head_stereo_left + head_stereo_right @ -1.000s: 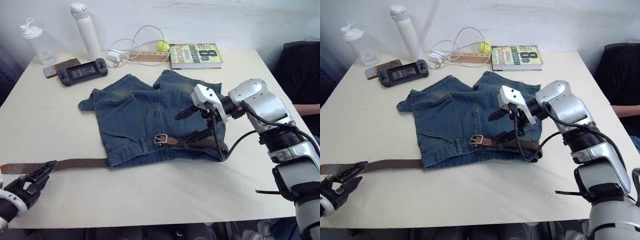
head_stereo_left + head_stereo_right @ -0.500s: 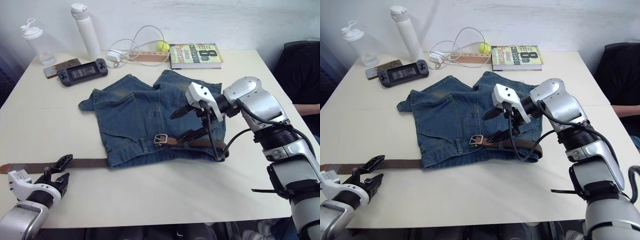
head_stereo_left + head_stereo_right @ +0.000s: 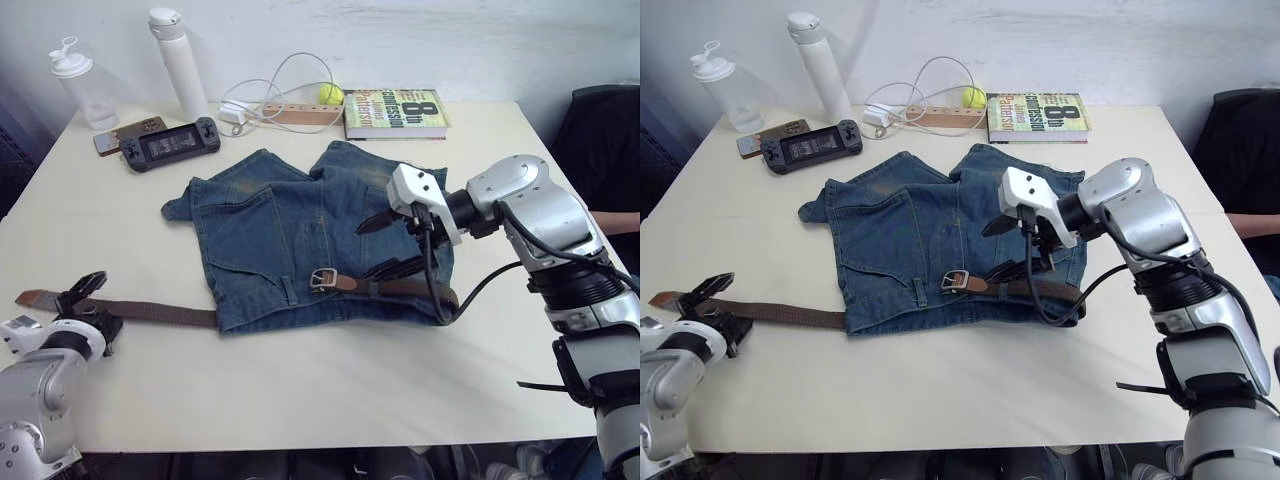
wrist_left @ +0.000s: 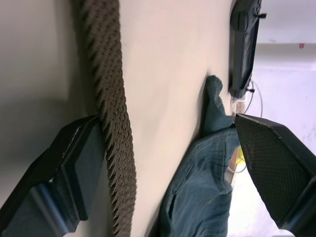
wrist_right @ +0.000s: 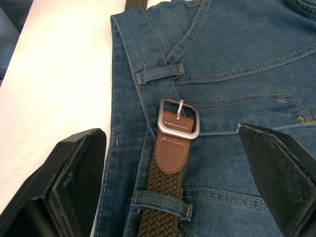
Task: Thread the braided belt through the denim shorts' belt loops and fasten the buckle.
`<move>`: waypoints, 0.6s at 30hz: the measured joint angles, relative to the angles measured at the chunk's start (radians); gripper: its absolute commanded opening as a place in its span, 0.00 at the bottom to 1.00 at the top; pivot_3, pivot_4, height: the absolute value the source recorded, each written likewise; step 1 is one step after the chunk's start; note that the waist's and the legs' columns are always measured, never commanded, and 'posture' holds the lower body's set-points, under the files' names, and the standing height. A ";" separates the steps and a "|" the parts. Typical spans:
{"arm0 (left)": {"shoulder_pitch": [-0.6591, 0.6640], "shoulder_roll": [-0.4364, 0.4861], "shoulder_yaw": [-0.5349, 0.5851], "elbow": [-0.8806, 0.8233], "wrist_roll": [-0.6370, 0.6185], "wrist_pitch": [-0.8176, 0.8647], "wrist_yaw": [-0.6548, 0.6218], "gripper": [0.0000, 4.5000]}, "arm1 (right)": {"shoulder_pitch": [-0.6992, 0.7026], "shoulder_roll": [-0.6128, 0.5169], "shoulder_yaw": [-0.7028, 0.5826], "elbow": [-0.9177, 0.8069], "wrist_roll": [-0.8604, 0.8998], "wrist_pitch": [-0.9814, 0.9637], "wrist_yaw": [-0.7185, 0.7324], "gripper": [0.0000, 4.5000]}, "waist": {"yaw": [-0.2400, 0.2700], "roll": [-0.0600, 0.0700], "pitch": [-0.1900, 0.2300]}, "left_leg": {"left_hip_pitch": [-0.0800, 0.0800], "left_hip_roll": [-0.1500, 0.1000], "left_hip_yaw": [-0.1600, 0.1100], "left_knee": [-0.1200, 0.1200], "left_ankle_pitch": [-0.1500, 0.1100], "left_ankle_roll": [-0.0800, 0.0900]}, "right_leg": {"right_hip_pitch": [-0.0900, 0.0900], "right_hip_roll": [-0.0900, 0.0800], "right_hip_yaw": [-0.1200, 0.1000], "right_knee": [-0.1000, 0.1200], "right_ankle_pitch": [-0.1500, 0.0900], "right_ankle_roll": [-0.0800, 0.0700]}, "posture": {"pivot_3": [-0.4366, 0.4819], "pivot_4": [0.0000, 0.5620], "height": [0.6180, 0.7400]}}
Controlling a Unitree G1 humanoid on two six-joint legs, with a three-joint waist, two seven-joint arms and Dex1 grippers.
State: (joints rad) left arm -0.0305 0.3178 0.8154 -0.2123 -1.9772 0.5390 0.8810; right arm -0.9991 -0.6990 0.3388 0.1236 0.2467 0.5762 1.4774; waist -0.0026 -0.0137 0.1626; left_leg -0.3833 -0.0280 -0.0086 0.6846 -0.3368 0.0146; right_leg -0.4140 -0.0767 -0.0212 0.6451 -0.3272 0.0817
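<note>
Denim shorts lie on the desk; right claw spread above the buckle, left claw spread around the braided belt.

A plain room, likely an office or lab, is suggested by a bare white wall and a cream table. 2 bottles, a book, a game console and a cable are laid along its far edge.

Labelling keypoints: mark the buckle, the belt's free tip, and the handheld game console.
buckle [image 5: 178, 120]: right wrist view, on the silver frame's lower bar.
tan leather tip [image 3: 34, 297]: left eye view, on the belt's free end.
handheld game console [image 3: 169, 143]: left eye view, on its screen.
</note>
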 measured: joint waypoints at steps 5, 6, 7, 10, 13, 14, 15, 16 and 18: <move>-0.008 0.012 0.011 0.072 0.001 -0.060 -0.012 0.41 | 0.009 -0.003 -0.012 0.000 -0.003 0.003 -0.033 1.00 | 0.000 0.000 0.000 | 0.000 0.000 -0.001 0.000 0.000 0.000 | 0.000 0.000 -0.001 -0.001 0.000 0.000 | 0.48 0.27 0.96; -0.009 0.013 0.011 0.073 0.002 -0.074 -0.019 0.30 | 0.009 -0.005 -0.015 0.000 -0.003 0.003 -0.038 1.00 | 0.000 0.000 0.000 | 0.000 0.000 -0.001 0.000 0.000 0.000 | 0.001 0.000 -0.001 -0.001 0.000 0.000 | 0.48 0.27 0.96; -0.013 0.013 0.010 0.074 0.003 -0.084 -0.025 0.19 | 0.009 -0.006 -0.020 -0.001 -0.003 0.003 -0.043 1.00 | 0.001 0.000 0.000 | 0.000 0.000 -0.001 0.000 0.000 0.000 | 0.001 0.000 -0.001 -0.001 0.000 0.000 | 0.48 0.27 0.96; -0.045 0.014 0.000 0.075 0.005 -0.100 -0.053 0.01 | 0.013 -0.014 -0.029 -0.004 -0.004 0.006 -0.059 1.00 | 0.002 0.000 0.000 | 0.000 0.000 -0.002 0.000 0.000 0.000 | 0.001 0.000 -0.001 -0.002 0.000 0.000 | 0.48 0.27 0.96; -0.074 0.017 -0.020 0.076 0.024 -0.112 -0.083 0.01 | 0.016 -0.020 -0.032 -0.005 -0.012 0.006 -0.071 1.00 | 0.001 0.000 0.000 | 0.000 0.000 -0.002 0.000 0.000 0.000 | 0.002 0.000 -0.002 -0.002 0.000 0.000 | 0.48 0.27 0.96; -0.082 0.024 -0.032 0.076 0.044 -0.114 -0.102 0.01 | 0.017 -0.020 -0.032 -0.005 -0.012 0.006 -0.075 1.00 | 0.001 0.000 0.000 | 0.000 0.000 -0.002 0.000 0.000 0.000 | 0.002 0.000 -0.002 -0.002 0.000 0.000 | 0.48 0.27 0.96; -0.084 0.037 -0.047 0.076 0.067 -0.112 -0.118 0.01 | 0.018 -0.020 -0.032 -0.005 -0.013 0.006 -0.077 1.00 | 0.001 0.000 0.000 | 0.000 0.000 -0.002 0.000 0.000 0.000 | 0.002 0.000 -0.002 -0.002 0.000 0.000 | 0.48 0.27 0.96; -0.085 0.055 -0.062 0.075 0.097 -0.106 -0.139 0.01 | 0.019 -0.021 -0.033 -0.005 -0.013 0.006 -0.079 1.00 | 0.000 -0.001 0.000 | 0.000 0.000 -0.003 0.000 0.000 0.000 | 0.002 0.000 -0.002 -0.002 0.000 0.000 | 0.48 0.27 0.96; -0.084 0.127 -0.128 0.066 0.216 -0.073 -0.207 0.01 | 0.027 -0.029 -0.035 -0.006 -0.013 0.010 -0.087 1.00 | -0.001 0.000 0.000 | 0.000 0.000 -0.002 -0.001 0.000 0.000 | 0.002 0.000 -0.002 -0.002 0.000 0.000 | 0.48 0.27 0.96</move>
State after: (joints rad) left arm -0.1146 0.4447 0.6869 -0.1462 -1.7615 0.4657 0.6738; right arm -0.9716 -0.7284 0.3037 0.1179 0.2338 0.5858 1.3907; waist -0.0034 -0.0142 0.1629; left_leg -0.3835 -0.0283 -0.0110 0.6841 -0.3367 0.0142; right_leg -0.4125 -0.0765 -0.0237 0.6431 -0.3272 0.0819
